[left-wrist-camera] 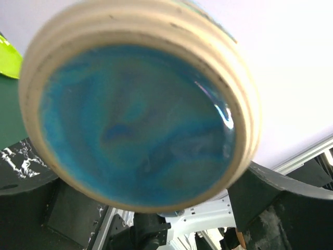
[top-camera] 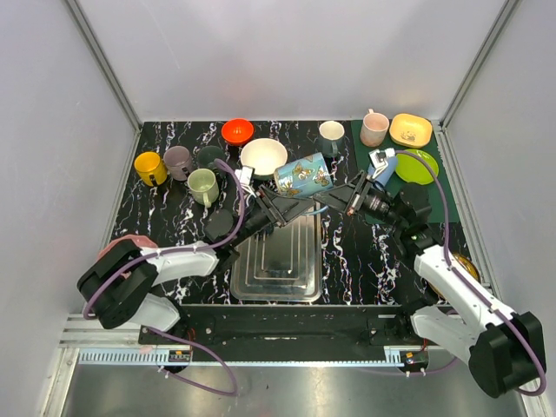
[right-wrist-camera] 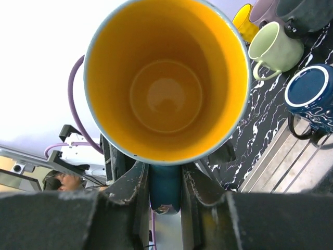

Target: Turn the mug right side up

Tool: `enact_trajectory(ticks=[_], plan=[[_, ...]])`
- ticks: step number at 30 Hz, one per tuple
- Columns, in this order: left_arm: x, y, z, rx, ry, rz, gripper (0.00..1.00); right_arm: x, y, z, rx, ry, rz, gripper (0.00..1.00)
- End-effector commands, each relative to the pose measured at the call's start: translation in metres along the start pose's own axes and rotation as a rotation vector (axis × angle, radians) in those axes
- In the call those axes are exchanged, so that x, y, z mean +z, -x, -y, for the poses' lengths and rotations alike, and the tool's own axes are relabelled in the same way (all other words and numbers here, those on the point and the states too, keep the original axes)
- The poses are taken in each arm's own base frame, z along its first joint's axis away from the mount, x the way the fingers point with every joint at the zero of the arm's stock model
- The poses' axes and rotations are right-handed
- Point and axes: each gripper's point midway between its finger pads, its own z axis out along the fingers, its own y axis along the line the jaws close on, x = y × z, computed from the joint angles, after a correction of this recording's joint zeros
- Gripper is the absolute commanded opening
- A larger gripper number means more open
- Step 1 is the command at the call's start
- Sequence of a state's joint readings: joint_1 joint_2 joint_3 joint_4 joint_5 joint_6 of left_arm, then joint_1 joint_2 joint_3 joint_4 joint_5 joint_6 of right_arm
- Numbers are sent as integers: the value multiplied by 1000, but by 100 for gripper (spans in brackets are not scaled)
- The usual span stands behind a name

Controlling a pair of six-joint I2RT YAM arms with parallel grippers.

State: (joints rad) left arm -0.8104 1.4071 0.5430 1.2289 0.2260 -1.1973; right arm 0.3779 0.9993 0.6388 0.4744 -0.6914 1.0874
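Facing right wrist camera: yellow-lined mug [right-wrist-camera: 166, 94]

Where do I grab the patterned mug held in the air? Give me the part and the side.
Take the handle, coming from the mouth end. The patterned mug lies on its side in the air, yellow inside facing the right arm, and the handle sits between the right pincer's fingers there. The flat glazed base probably offers no purchase.

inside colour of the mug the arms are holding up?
Yellow-orange inside the mug, with a pale blue rim. The right wrist view shows it best.
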Motion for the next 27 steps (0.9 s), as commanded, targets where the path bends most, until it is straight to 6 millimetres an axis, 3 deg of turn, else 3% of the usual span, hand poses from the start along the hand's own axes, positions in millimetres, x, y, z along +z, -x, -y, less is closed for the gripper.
enact_trajectory(ticks=[1,2,8,9,10,15,16,17,18,19,20,21,22,23,24,25,27], plan=[[10,36,78,77,-295,129,83,-12,6,-52,-133,165,33,0],[11,37,79,80,-307,129,67,-14,4,-52,-134,166,31,0],[16,40,85,72,-342,111,23,-17,-7,-33,-126,108,2,0],[16,40,88,76,-349,107,4,-17,-9,-30,-125,99,-5,0],[16,40,88,75,-348,107,0,-18,-12,-24,-125,81,-15,0],[17,35,89,101,-314,33,0,-21,-13,-11,-157,-11,-21,1],[21,26,65,133,-203,-15,0,-23,-12,-3,-179,-80,-31,14],[21,28,74,178,-185,-28,0,-26,-9,-2,-200,-117,-24,40],[22,29,65,215,-115,-38,0,-27,0,3,-226,-179,9,51],[16,16,24,279,71,-113,0,-34,1,9,-246,-258,-7,59],[15,25,34,340,103,-102,0,-38,6,12,-267,-308,8,70],[11,33,22,386,195,-78,0,-44,17,21,-286,-393,51,85],[-2,27,-3,447,313,-136,0,-52,20,25,-311,-466,40,88],[-5,36,1,482,345,-123,0,-59,24,30,-320,-524,54,91],[-11,46,-10,531,427,-103,0,-72,33,43,-336,-641,86,93],[-24,42,-27,540,518,-148,0,-80,36,49,-347,-695,101,93],[-29,51,-41,572,632,-152,0,-100,44,65,-374,-820,149,94]])
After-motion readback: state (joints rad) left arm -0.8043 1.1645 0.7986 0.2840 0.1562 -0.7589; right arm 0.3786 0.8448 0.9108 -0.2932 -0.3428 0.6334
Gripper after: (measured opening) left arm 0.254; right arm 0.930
